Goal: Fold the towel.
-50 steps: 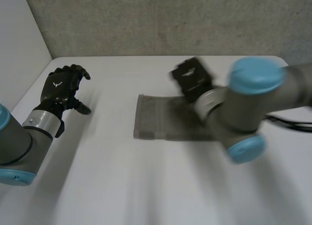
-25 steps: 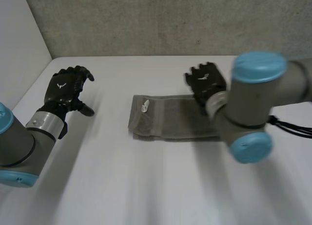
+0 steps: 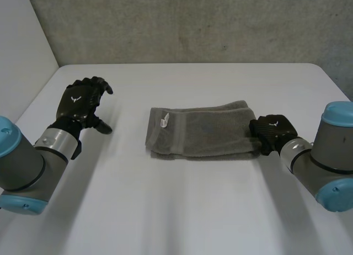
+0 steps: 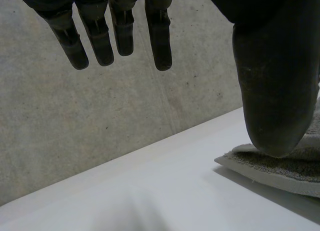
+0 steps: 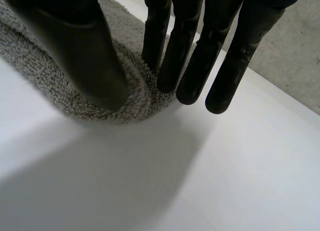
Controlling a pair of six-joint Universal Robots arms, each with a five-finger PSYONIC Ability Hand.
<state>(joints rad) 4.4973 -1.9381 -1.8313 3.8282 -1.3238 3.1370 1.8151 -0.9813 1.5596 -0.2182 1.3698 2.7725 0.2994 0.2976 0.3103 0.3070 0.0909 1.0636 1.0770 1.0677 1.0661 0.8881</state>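
The towel (image 3: 198,131) lies on the white table (image 3: 176,216), near the middle. It is grey and folded into a long flat strip. A small white tag (image 3: 165,120) shows on top, near the end closest to the left hand. The long edge nearest the robot is a little thick, with layers one on top of the other.

The right hand (image 3: 270,129) is at the other end of the towel and sits low on the table. In the right wrist view its thumb (image 5: 80,56) is on one side of the towel's end and its fingers (image 5: 195,51) are on the other side. The fingers are straight and close together. The towel's end bunches up between them, as the hand presses against the towel there.

The left hand (image 3: 80,103) is well apart from the towel, over the bare table. It is lifted off the table. Its fingers are loose and spread a little, with the thumb held away from them. It holds nothing. In the left wrist view a corner of the towel shows past the thumb.

A grey wall (image 3: 193,23) stands behind the table.
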